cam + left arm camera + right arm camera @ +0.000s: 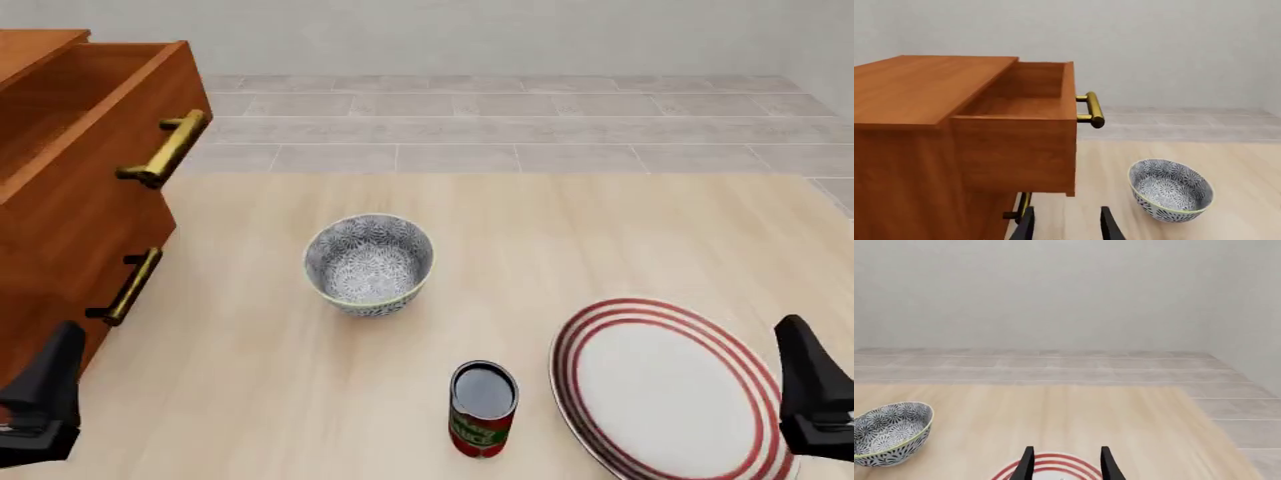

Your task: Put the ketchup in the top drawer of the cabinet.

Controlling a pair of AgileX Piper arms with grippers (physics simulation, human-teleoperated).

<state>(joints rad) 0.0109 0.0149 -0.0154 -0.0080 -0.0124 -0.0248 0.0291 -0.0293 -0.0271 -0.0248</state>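
Nearest the front camera: two dark grippers at the bottom corners, left gripper by the cabinet's foot, right gripper at the plate's outer edge. Each wrist view shows its own pair of fingertips spread apart with nothing between them; both released, holding nothing.

One ketchup can stands upright on the table, just beside the plate's left rim, apparently not touching it, though the gap is narrow and hard to judge. Red label with green and white marks, dark grey top. Narrower than the bowl. It sits well apart from the cabinet.

One plate, white with red rings, lies flat at the near right. Its rim shows just under the right gripper's fingers.

One bowl, grey-blue patterned, upright and empty, stands mid-table between the can and the cabinet; it lies roughly on the line from can to drawer.

One cabinet, reddish-brown wood, at the far left. Top drawer is pulled out, its interior open and bare, long brass bar handle on its front. Below it a lower drawer front is shut, with a shorter brass handle. Two handles counted.

Tiled floor beyond the table's far edge.
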